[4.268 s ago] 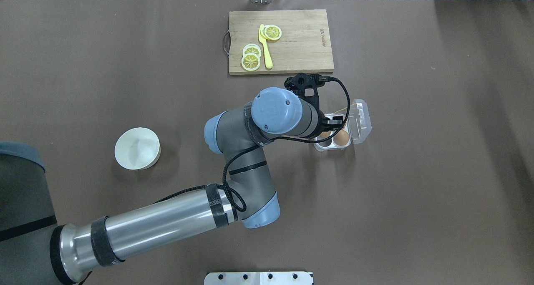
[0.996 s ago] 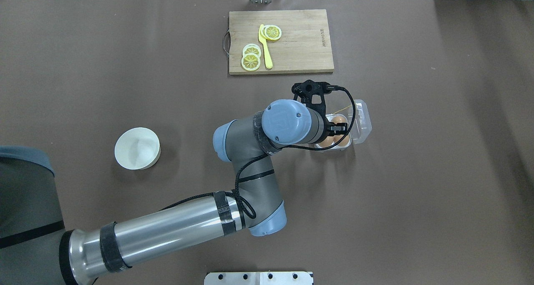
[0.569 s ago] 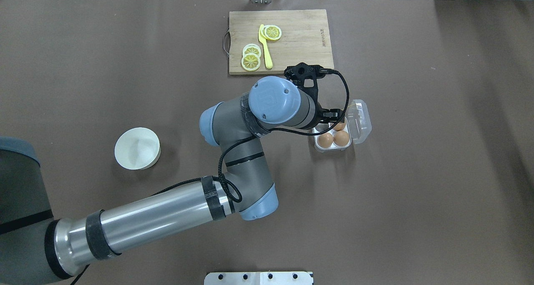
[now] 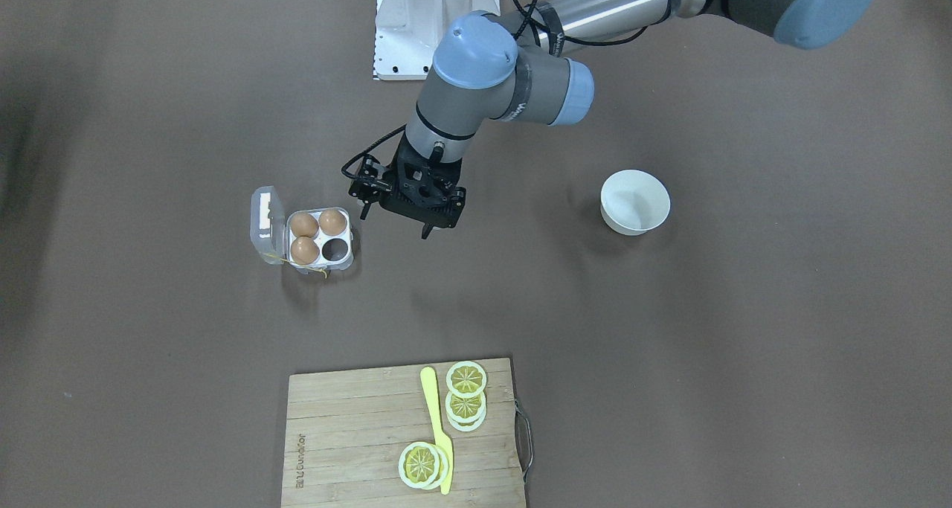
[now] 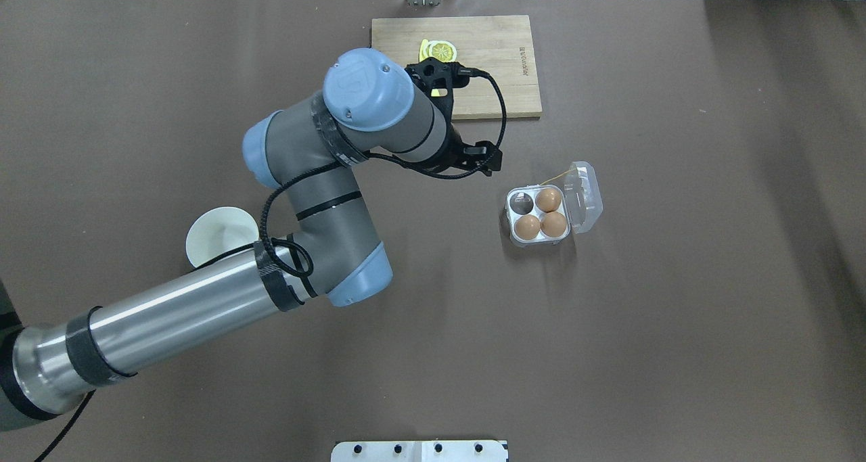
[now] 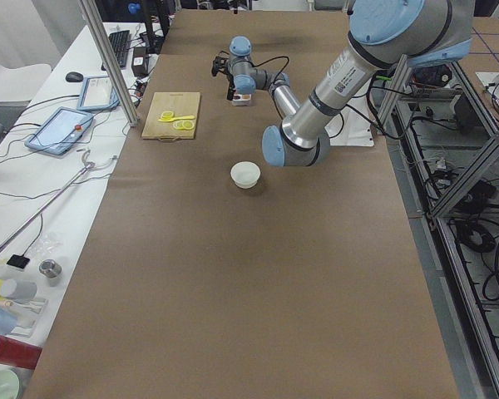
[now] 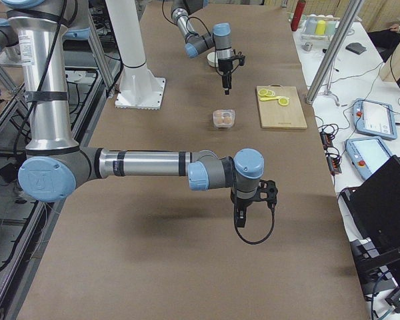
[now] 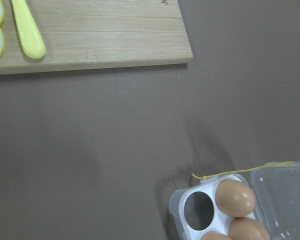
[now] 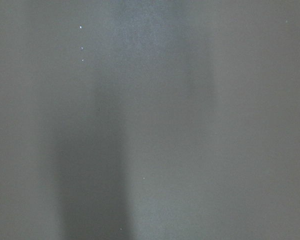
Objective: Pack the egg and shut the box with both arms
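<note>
L gripper [image 4: 394,224] has backed off, spread & empty. The box [image 4: 318,236] sits near, to its right, lid [image 4: 266,218] open, 3 eggs [image 4: 304,224] in, 1 cup [image 4: 336,250] free. Egg drop looks done, prob lid next. R gripper [image 7: 242,219]: can't tell.

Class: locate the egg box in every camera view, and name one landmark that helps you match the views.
Front-facing: box left of centre.
Overhead: box right of centre.
Exterior left: box small, near the top, middle.
Exterior right: box above centre.
Left wrist: box in the bottom right corner, cut off.
Right wrist: not in it.
Landmark: the cutting board close by.
</note>
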`<act>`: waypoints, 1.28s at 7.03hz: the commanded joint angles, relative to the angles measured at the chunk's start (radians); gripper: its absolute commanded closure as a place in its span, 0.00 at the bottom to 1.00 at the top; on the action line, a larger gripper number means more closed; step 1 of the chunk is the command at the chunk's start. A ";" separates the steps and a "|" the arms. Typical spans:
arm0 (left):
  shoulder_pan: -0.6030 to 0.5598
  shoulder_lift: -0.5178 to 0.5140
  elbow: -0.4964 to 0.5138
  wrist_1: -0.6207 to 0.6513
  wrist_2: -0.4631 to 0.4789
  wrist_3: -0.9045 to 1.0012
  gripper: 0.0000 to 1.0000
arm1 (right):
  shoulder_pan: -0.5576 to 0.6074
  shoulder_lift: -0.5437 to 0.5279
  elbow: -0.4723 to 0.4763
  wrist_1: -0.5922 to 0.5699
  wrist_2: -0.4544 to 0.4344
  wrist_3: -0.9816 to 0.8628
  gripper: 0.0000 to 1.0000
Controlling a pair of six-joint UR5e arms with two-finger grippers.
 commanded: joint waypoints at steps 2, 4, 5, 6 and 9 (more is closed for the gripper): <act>-0.146 0.160 -0.149 0.076 -0.152 0.132 0.03 | 0.000 0.006 0.001 0.000 0.004 0.002 0.00; -0.203 0.284 -0.284 0.157 -0.168 0.223 0.03 | 0.000 0.011 0.003 -0.002 0.007 0.002 0.00; -0.231 0.362 -0.350 0.165 -0.170 0.246 0.03 | 0.000 0.012 0.006 -0.002 0.009 0.002 0.00; -0.263 0.437 -0.396 0.167 -0.182 0.298 0.03 | 0.000 0.011 0.004 -0.002 0.009 0.002 0.00; -0.436 0.620 -0.423 0.165 -0.283 0.509 0.03 | 0.000 0.008 0.010 -0.002 0.010 0.002 0.00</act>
